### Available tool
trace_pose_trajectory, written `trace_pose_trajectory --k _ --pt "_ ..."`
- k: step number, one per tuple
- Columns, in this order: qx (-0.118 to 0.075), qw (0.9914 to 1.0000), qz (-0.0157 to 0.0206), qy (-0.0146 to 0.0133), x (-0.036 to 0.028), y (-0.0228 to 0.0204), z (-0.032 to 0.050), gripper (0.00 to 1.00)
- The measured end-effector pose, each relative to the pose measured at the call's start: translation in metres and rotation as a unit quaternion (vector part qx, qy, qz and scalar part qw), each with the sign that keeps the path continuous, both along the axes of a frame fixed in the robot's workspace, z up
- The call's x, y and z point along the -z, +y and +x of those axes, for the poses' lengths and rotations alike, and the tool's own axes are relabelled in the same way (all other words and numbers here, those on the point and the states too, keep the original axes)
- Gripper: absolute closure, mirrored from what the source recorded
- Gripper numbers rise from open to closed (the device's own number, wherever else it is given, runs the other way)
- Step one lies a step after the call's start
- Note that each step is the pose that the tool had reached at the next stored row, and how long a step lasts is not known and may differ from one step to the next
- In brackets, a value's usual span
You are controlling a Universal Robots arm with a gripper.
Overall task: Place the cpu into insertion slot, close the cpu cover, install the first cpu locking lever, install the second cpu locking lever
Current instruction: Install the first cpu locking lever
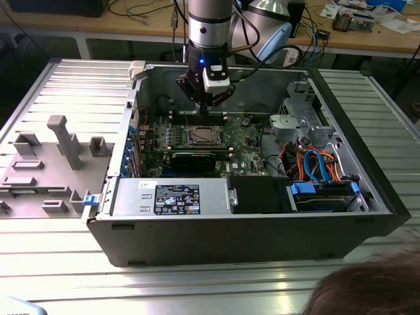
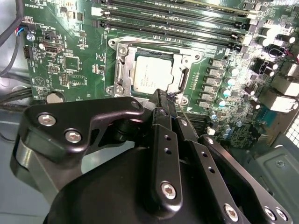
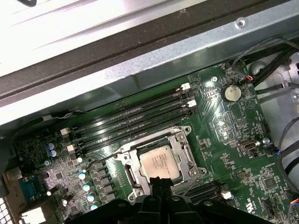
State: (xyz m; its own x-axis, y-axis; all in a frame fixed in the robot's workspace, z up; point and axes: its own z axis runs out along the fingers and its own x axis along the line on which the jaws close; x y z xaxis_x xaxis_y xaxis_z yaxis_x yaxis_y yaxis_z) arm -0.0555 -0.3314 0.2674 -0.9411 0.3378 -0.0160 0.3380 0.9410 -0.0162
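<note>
- A grey plastic fixture tray (image 1: 49,157) with upright blocks is lying on the ribbed aluminium counter (image 1: 59,269) at the exterior view's left, just beside the open black desktop computer case (image 1: 243,226).
- Inside the case, a green circuit board (image 1: 246,147) is lying flat, with a silver power supply box (image 1: 170,197) near the front wall and a bundle of orange and blue cables (image 1: 315,164) toward the exterior view's right.
- The robot arm's black two-finger tool (image 1: 209,105) is hanging over the back edge of the board, just behind the insertion slot (image 1: 202,136), its fingers pressed together and gripping nothing.
- In the second wrist view the tool (image 2: 161,100) is pointing down at the rim of the square silver-rimmed insertion slot (image 2: 122,70), with the fingertips (image 2: 157,98) at the slot's near edge.
- The small flat square cpu (image 2: 152,74) with its silvery-grey metal top is sitting in the insertion slot, and the thin silver sheet-metal cpu cover (image 2: 184,77) is lying down flat, framing the chip.
- In the first wrist view the cpu (image 3: 160,162) is showing through the window of the cpu cover (image 3: 184,149), with the long black memory slots (image 3: 135,121) running just beside the socket and the tool's tips (image 3: 160,185) at its edge.
- A thin wire locking lever (image 3: 100,161) is sticking up from the socket.
- A person's dark hair (image 1: 367,289) is showing at the exterior view's lower right.
</note>
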Motion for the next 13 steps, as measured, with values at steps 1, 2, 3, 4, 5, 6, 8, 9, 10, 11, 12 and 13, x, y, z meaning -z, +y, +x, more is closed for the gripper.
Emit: trace_pose_trajectory --k 1,2,3,4,5,6,8,9,10,11,12,13 --pt "-0.002 1.00000 0.0000 0.0000 0.0000 0.0000 0.0000 0.89" --pt "-0.005 0.99999 0.0000 0.0000 0.0000 0.0000 0.0000 0.89" --pt "-0.009 0.99996 0.0000 0.0000 0.0000 0.0000 0.0000 0.89" --pt "-0.011 0.99994 0.0000 0.0000 0.0000 0.0000 0.0000 0.89" --pt "-0.013 0.99992 0.0000 0.0000 0.0000 0.0000 0.0000 0.89" --pt "-0.017 0.99986 0.0000 0.0000 0.0000 0.0000 0.0000 0.89" --pt "-0.020 0.99980 0.0000 0.0000 0.0000 0.0000 0.0000 0.89" --pt "-0.024 0.99971 0.0000 0.0000 0.0000 0.0000 0.0000 0.89" --pt "-0.026 0.99967 0.0000 0.0000 0.0000 0.0000 0.0000 0.89" --pt "-0.028 0.99961 0.0000 0.0000 0.0000 0.0000 0.0000 0.89" --pt "-0.032 0.99950 0.0000 0.0000 0.0000 0.0000 0.0000 0.89" --pt "-0.034 0.99943 0.0000 0.0000 0.0000 0.0000 0.0000 0.89"
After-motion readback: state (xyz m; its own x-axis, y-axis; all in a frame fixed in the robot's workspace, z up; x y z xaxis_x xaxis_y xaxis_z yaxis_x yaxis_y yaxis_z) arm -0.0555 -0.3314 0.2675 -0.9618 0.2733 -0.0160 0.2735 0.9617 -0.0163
